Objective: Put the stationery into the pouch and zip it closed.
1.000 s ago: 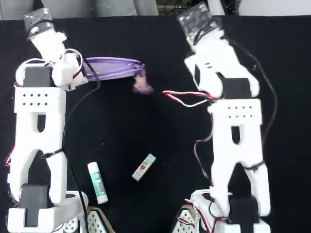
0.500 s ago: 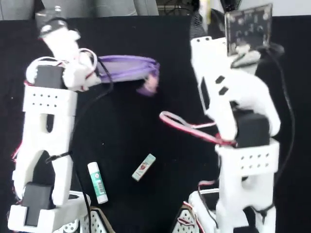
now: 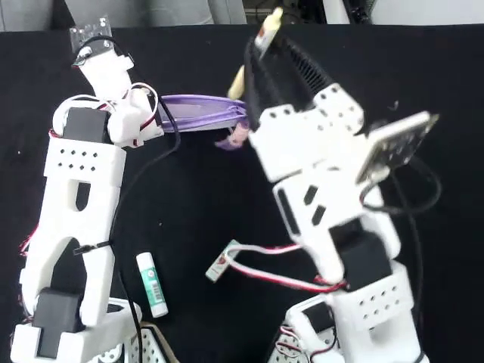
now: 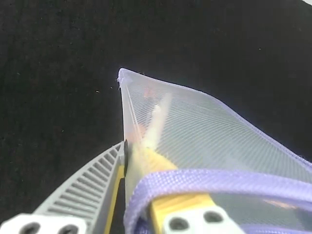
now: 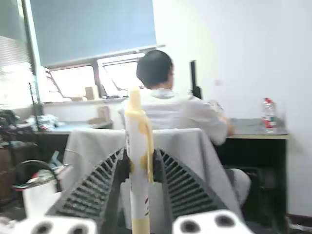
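left tool point(image 4: 130, 168) clamped on purple pouch point(image 4: 209, 131) edge, right tool point(image 5: 140, 168) clamped on cream pen point(image 5: 135, 117), near pouch's end

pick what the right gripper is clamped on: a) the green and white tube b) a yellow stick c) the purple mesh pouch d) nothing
B: the right wrist view shows the right gripper shut on the yellow stick, while the purple mesh pouch is in the left gripper.

left tool point(image 4: 132, 153): clamped | right tool point(image 5: 140, 163): clamped, high, seemingly pointing off-table
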